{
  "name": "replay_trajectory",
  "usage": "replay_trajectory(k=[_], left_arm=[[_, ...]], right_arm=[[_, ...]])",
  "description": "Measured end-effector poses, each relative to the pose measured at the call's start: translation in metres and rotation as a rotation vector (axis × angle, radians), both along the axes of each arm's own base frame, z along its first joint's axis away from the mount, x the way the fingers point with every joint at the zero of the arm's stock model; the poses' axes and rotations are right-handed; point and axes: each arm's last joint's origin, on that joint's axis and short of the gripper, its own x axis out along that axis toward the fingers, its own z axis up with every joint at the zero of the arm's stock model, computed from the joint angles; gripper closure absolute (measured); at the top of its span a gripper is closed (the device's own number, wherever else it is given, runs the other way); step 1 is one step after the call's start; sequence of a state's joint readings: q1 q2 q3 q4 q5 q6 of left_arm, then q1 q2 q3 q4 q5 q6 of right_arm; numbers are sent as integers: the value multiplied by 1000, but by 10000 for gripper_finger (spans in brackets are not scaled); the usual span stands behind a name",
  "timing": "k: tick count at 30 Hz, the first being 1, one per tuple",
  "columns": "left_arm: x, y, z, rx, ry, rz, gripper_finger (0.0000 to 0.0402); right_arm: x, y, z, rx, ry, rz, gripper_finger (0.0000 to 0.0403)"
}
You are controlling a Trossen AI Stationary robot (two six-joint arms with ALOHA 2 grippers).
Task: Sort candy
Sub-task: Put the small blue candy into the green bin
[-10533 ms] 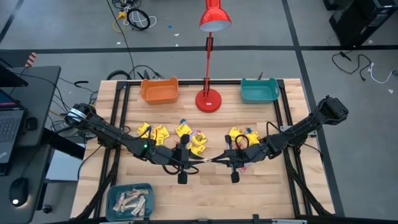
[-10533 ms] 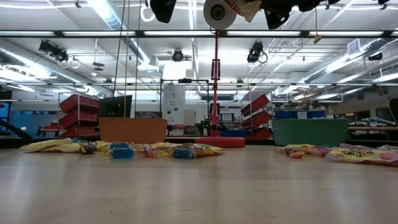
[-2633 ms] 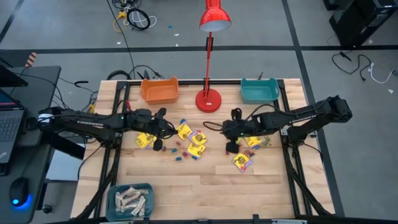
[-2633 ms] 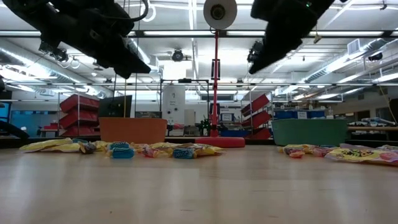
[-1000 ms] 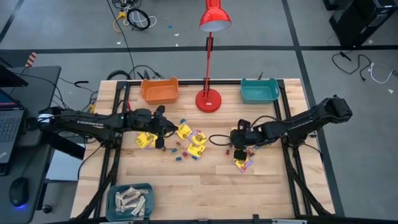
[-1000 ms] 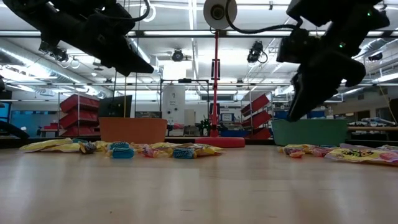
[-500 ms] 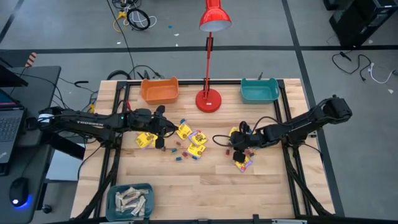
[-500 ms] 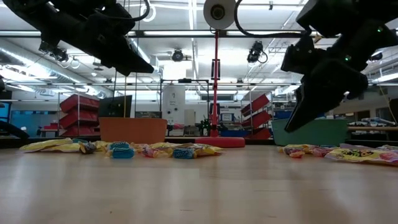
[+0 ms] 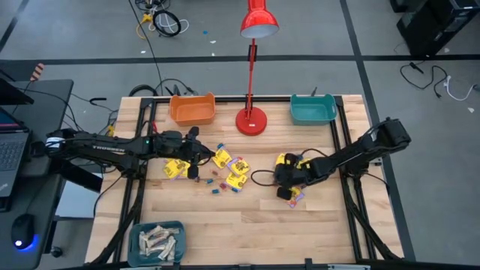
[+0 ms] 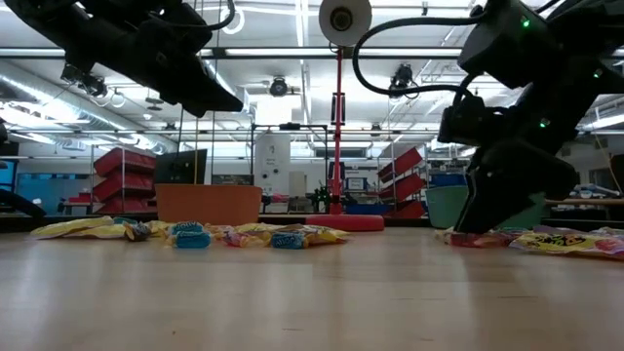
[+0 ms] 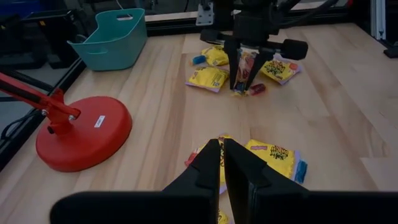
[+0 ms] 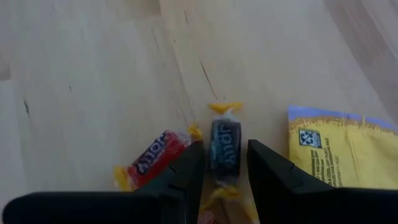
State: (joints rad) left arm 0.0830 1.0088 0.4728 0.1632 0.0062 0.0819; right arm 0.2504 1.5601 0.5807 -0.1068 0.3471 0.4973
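Note:
The candy lies in two heaps on the wooden table: yellow packets and small pieces at centre-left (image 9: pixel 225 163) and others at centre-right (image 9: pixel 295 161). My right gripper (image 12: pixel 225 171) is down at the table and open. One finger stands on each side of a small dark-blue wrapped sweet (image 12: pixel 225 148) with yellow twisted ends, which lies flat. A red sweet (image 12: pixel 152 160) and a yellow packet (image 12: pixel 339 149) lie beside it. My left gripper (image 11: pixel 222 155) is shut, holds nothing, and hangs well above the left heap (image 11: pixel 267 155).
An orange bin (image 9: pixel 193 109) and a teal bin (image 9: pixel 313 109) stand at the far edge, with a red lamp's base (image 9: pixel 251 120) between them. A blue-grey bin of pale bars (image 9: pixel 157 241) sits at the near left corner. Bare wood lies along the near side.
My right gripper has come down from above the right heap to the tabletop, drifting a little toward the far edge, and now straddles the dark-blue sweet. The gap between its fingers has widened.

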Motion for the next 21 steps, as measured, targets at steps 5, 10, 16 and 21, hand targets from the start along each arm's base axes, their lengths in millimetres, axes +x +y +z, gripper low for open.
replay_trajectory(k=[5,10,16,21], left_arm=[[0,0,0,0,-3,0,378],[0,0,0,0,-3,0,378],[0,0,0,0,-3,0,378],[0,0,0,0,-3,0,378]], right_arm=[[4,1,2,-12,2,20,294],[4,1,2,-12,4,26,317],[5,1,3,-18,6,39,358],[5,1,3,-19,3,41,357]])
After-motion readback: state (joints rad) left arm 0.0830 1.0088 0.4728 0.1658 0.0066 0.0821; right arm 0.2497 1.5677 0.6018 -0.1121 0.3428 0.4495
